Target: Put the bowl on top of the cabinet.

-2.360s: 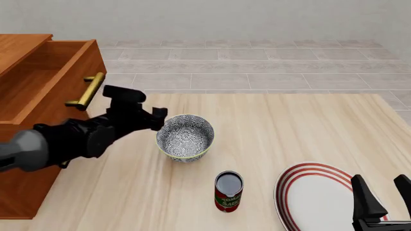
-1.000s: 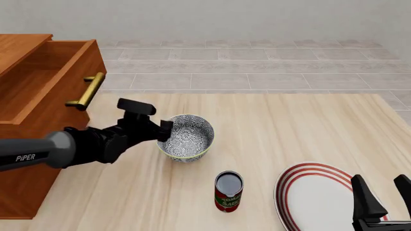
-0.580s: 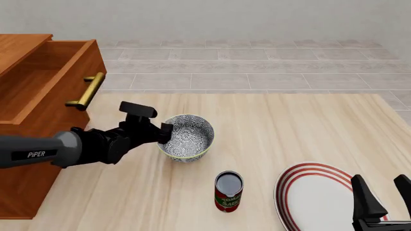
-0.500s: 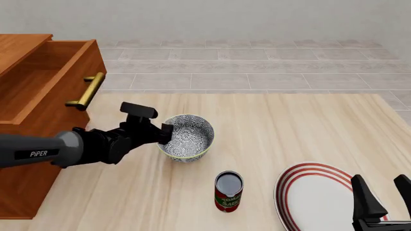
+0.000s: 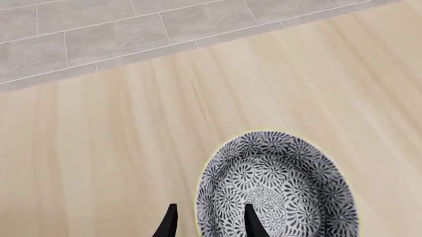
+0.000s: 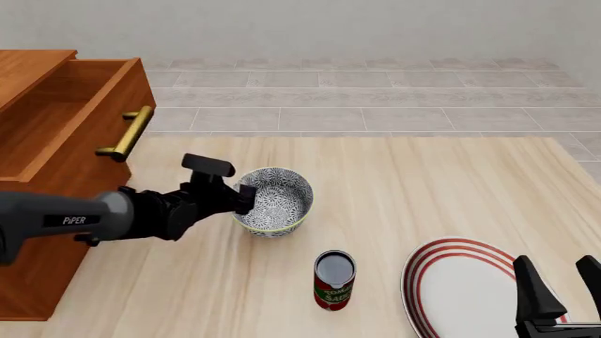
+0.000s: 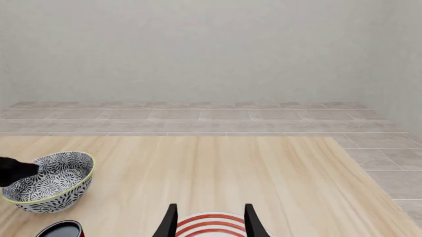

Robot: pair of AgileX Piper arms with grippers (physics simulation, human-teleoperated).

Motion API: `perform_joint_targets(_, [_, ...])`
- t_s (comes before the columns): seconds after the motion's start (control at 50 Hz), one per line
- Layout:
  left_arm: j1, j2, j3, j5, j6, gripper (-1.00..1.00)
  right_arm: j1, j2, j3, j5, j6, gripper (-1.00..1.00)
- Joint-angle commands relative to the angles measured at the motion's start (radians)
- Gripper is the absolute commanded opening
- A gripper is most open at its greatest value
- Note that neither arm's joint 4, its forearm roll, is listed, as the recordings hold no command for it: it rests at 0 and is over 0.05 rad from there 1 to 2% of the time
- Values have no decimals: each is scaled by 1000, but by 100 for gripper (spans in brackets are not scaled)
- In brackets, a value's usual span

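Note:
The bowl (image 6: 279, 202), white with a blue-grey floral pattern, stands upright on the table right of the cabinet (image 6: 52, 148). My left gripper (image 6: 242, 198) is open at the bowl's left rim. In the left wrist view one finger (image 5: 250, 223) is inside the bowl (image 5: 290, 187) and the other finger (image 5: 170, 224) is outside, with the rim between them. My right gripper (image 6: 559, 280) is open low at the table's near right, over the plate. The bowl (image 7: 51, 180) also shows in the right wrist view, with the right gripper (image 7: 209, 223) far from it.
The cabinet's top drawer is pulled open, with its brass handle (image 6: 126, 132) near the left arm. A red tomato can (image 6: 333, 280) stands in front of the bowl. A red-ringed white plate (image 6: 460, 290) lies at the near right. A tiled floor lies beyond the table's far edge.
My left arm has dropped lower and slid right, bringing its fingers down around the bowl's left rim. The bowl, can, plate and right arm have not moved.

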Motion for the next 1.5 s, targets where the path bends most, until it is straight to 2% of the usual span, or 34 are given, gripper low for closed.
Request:
perform_joint_targets(0.02, [4,31,-12,-7,0,100,0,0,0,0,0,100])
perform_joint_targets(0.48, [8,108,-40,-36,4,100,0,0,0,0,0,100])
perform_joint_targets(0.5, [18,94,-23,-59,33,-100,0,0,0,0,0,100])
perform_joint_targets(0.54, [-7,83,-12,-55,12,-100,0,0,0,0,0,100])
perform_joint_targets(0.72, [-20,31,16,-51,-11,-100,0,0,0,0,0,100])
perform_joint_targets(0.96, [-23,-22,55,-57,-20,-100,0,0,0,0,0,100])
perform_joint_targets(1.16, [-25,-140,97,-38,-24,-100,0,0,0,0,0,100])
perform_joint_targets(1.5, [-30,-453,156,59,-51,-100,0,0,0,0,0,100])
